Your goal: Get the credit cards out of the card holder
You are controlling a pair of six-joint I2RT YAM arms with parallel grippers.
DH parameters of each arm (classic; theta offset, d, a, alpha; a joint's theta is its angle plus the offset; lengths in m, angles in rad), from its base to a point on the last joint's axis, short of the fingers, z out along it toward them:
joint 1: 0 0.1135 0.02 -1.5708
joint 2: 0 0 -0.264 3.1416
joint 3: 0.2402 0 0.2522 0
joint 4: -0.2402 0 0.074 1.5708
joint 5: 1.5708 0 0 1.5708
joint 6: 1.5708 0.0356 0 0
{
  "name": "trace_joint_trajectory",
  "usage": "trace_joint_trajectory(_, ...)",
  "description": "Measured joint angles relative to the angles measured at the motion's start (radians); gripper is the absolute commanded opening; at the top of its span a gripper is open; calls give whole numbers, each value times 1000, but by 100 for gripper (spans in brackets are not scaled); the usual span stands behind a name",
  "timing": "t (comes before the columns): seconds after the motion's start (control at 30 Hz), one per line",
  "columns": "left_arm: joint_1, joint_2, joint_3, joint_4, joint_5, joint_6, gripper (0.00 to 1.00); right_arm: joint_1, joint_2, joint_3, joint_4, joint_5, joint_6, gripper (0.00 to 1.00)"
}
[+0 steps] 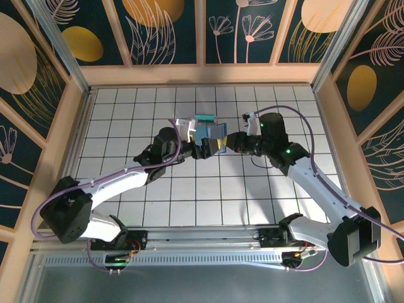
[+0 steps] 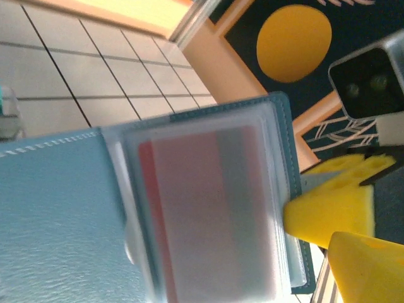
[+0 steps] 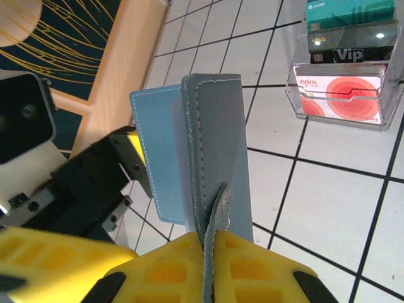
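The right robot arm held an open slate-blue card holder (image 1: 212, 135) above a white gridded counter (image 1: 189, 196).

The right gripper (image 3: 208, 265) was clenched on the thin edge of one grey-blue flap, its yellow fingers (image 2: 328, 214) pinching beside a clear sleeve. The left gripper (image 3: 126, 142) was open beside the paler flap on the opposite side, though most of its fingers were hidden behind that flap. Inside the sleeve sat a pinkish card (image 2: 208, 214) with a red band, too blurred to read. Just behind the holder stood a clear stand (image 3: 297, 95) holding a teal card (image 3: 347, 9), cut off by the frame, a dark card (image 3: 353, 50) and a white card with red circles (image 3: 341, 95).
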Motion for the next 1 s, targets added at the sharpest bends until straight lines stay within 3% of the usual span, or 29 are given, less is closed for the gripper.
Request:
trace_joint_trajectory(0.23,10,71,-1,48,75,-43,99,24,42,35,-64,61,-14,0)
trace_joint_trajectory(0.57,13,71,-8,64,90,-64,99,26,37,39,-64,57,-13,0)
trace_joint_trajectory(0.8,7,71,2,43,80,-51,78,26,19,35,-63,55,-13,0)
trace_joint_trajectory(1.0,-1,53,2,12,63,-40,78,26,-6,34,-53,50,-13,0)
